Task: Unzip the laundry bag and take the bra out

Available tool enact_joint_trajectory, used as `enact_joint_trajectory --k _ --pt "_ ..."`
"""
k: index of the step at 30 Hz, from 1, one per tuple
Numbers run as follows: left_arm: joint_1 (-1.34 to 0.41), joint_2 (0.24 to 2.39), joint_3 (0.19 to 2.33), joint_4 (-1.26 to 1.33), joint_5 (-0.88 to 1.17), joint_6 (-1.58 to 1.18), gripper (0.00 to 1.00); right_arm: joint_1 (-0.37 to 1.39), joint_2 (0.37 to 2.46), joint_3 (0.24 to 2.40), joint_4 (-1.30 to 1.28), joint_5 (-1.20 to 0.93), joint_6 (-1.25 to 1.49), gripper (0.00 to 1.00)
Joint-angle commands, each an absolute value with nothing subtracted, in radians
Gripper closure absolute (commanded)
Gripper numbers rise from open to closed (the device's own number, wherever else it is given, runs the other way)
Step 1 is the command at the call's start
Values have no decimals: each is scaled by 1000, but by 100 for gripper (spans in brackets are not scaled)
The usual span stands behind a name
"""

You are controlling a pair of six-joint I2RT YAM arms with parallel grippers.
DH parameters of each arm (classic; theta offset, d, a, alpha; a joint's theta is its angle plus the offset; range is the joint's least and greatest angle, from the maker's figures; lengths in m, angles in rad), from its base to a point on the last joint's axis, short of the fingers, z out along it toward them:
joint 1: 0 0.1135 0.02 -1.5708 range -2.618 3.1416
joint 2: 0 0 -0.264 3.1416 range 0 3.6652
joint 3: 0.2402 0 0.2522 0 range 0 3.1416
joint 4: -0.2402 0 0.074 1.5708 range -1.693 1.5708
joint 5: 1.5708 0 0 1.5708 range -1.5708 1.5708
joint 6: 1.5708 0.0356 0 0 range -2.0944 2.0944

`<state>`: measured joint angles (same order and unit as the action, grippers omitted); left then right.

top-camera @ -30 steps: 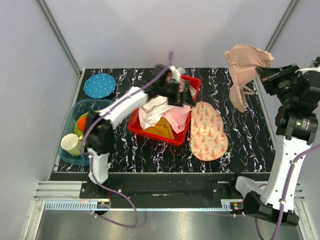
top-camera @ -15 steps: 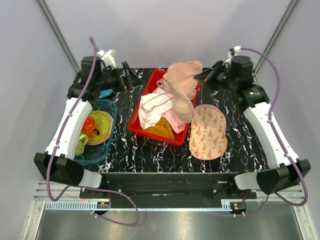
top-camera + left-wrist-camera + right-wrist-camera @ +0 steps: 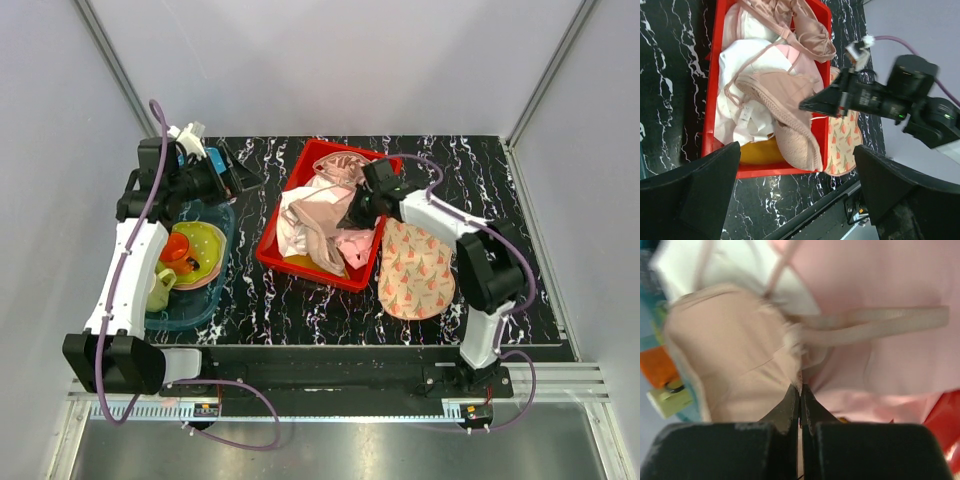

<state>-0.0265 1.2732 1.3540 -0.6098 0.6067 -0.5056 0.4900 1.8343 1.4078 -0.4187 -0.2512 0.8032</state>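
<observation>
Limply, the beige-pink bra [image 3: 790,115] sprawls across the red bin [image 3: 711,100].

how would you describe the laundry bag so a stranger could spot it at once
Find the red bin in the middle of the black marbled table. Just to its right in the overhead view, the laundry bag lies on the tabletop. It alone is a flat oval of peach-cream fabric with small red-orange flowers; the clothes are all heaped inside the bin.
</observation>
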Motion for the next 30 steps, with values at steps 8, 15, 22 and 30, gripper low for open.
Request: enact_joint_trajectory --k 8,15,22,30 --pt "-54 1259 1258 -548 775 -488 1 503 1858 1413 -374 -273 747 94" --pt "-141 1299 1233 -546 746 -476 1 503 1645 1423 -411 -173 716 50" --pt "-202 1324 1269 -548 739 -450 1 502 1468 1405 -590 -5 608 31" --pt "-380 1351 1286 -604 733 -365 1 492 1132 1019 -725 302 652 10"
